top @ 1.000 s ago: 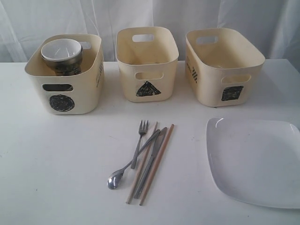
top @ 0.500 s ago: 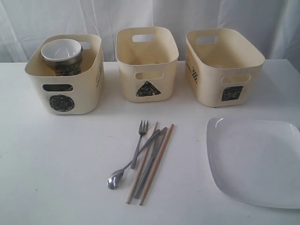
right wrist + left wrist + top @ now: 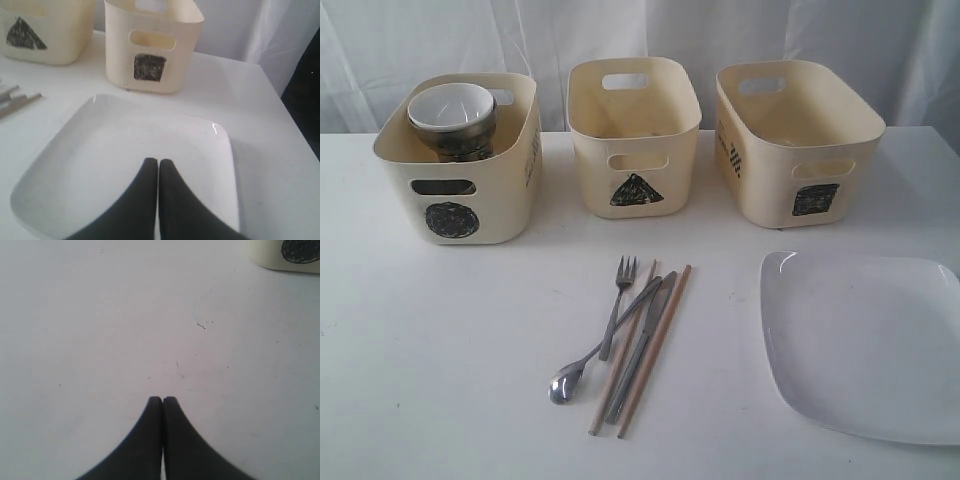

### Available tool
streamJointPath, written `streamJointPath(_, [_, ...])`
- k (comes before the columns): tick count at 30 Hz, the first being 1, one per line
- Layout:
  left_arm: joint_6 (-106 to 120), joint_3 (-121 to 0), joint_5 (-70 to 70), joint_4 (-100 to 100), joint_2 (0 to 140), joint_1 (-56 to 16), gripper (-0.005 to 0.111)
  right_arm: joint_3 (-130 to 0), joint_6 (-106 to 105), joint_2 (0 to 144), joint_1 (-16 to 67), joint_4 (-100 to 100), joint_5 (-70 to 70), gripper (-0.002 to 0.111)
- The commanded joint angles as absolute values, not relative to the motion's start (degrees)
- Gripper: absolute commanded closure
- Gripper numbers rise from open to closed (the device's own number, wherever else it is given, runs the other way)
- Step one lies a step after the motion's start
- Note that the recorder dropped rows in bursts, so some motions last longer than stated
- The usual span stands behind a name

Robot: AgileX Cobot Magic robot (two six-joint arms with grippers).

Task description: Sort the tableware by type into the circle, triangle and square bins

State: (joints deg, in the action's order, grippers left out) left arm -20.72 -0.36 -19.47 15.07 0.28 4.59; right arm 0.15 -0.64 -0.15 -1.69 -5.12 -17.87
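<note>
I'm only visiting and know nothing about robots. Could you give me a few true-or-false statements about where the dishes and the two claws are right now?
1. A white bowl sits in the circle bin. True.
2. The fork lies in the triangle bin. False: it lies on the table with the spoon, knife and chopsticks.
3. The square plate is on the table, outside the square bin. True.
4. The right gripper is wide open. False: it is shut and empty, above the plate.
5. The left gripper holds the spoon. False: it is shut on nothing, over bare table.
</note>
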Motion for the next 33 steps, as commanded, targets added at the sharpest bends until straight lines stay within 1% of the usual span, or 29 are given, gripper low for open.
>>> streamJointPath(1, [-20.7, 0.0, -21.1, 14.6, 0.0, 4.5, 0.107, 0.0, 12.9, 0.0, -1.7, 15.3, -3.3, 0.107])
streamJointPath(3, [-20.7, 0.0, -21.1, 14.6, 0.0, 4.5, 0.107, 0.0, 20.3, 0.0, -1.7, 26.0, 3.2, 0.107])
streamJointPath(5, [-20.7, 0.0, -21.1, 14.6, 0.0, 4.5, 0.107, 0.0, 23.8, 0.0, -1.7, 30.8, 10.8, 0.107])
streamJointPath(13, [-20.7, 0.0, -21.1, 14.6, 0.0, 4.5, 0.107, 0.0, 24.4, 0.0, -1.7, 35.3, 44.8, 0.107])
streamJointPath(14, [-20.7, 0.0, -21.1, 14.6, 0.0, 4.5, 0.107, 0.0, 27.0, 0.0, -1.7, 38.0, 46.8, 0.107])
streamJointPath(16, [-20.7, 0.0, -21.1, 14.6, 0.0, 4.5, 0.107, -3.8, 41.1, 0.4, -1.7, 37.2, 45.5, 0.107])
streamJointPath(17, [-20.7, 0.0, -21.1, 14.6, 0.0, 4.5, 0.107, -6.9, 46.2, 1.8, -1.7, 33.0, 43.8, 0.107])
streamJointPath(19, [-20.7, 0.0, -21.1, 14.6, 0.0, 4.5, 0.107, -14.9, 48.2, 7.3, -1.7, 15.8, 41.1, 0.107])
streamJointPath(24, [-20.7, 0.0, -21.1, 14.6, 0.0, 4.5, 0.107, -35.6, 48.2, 28.8, -1.7, -26.2, 41.5, 0.107])
streamJointPath(27, [-20.7, 0.0, -21.1, 14.6, 0.0, 4.5, 0.107, -44.3, 50.4, 42.1, -1.7, -41.8, 41.0, 0.107])
streamJointPath(30, [-20.7, 0.0, -21.1, 14.6, 0.0, 4.5, 0.107, -49.8, 57.6, 55.3, -1.7, -57.9, 31.5, 0.108])
streamJointPath(33, [-20.7, 0.0, -21.1, 14.6, 0.0, 4.5, 0.107, -51.3, 71.4, 66.2, -1.7, -82.6, 14.6, 0.108])
